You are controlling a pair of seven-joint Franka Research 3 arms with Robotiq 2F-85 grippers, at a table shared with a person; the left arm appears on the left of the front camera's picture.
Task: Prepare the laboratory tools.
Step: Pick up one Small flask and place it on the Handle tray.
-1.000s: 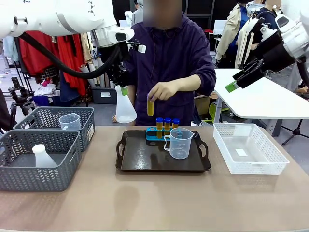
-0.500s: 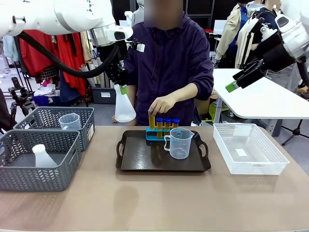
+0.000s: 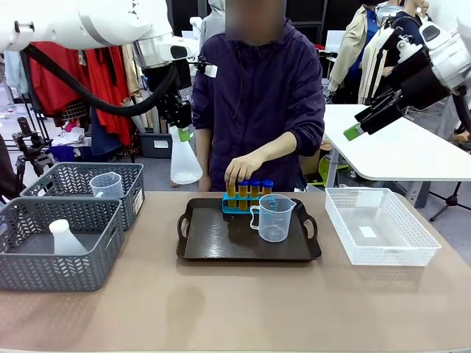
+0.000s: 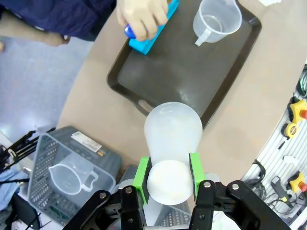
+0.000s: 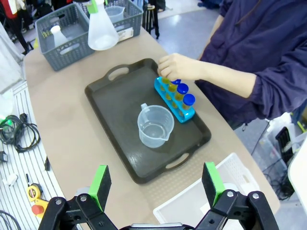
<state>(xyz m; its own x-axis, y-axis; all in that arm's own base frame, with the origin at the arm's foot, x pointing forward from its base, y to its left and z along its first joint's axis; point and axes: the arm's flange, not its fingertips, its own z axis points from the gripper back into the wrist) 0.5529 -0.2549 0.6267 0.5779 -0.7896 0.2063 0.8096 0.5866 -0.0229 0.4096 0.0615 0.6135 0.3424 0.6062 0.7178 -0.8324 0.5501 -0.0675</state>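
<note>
The left gripper (image 4: pixel 168 175) is holding the flask (image 3: pixel 184 158) in the air near the far left corner of the tray (image 3: pixel 221 246), with its fingers clamped on the neck and the base down. The person's hand (image 3: pixel 241 170) is seating 1 of the tubes (image 3: pixel 255 187) in the blue rack (image 3: pixel 234 208) at the tray's far edge. The beaker (image 3: pixel 274 218) is standing just beside the rack. The right gripper (image 5: pixel 156 179) is hanging high on the right, fingers wide apart. Delivering the flask looks like the step in hand. Next it probably needs lowering upright onto the tray's bare left half, clear of the hand, then releasing.
</note>
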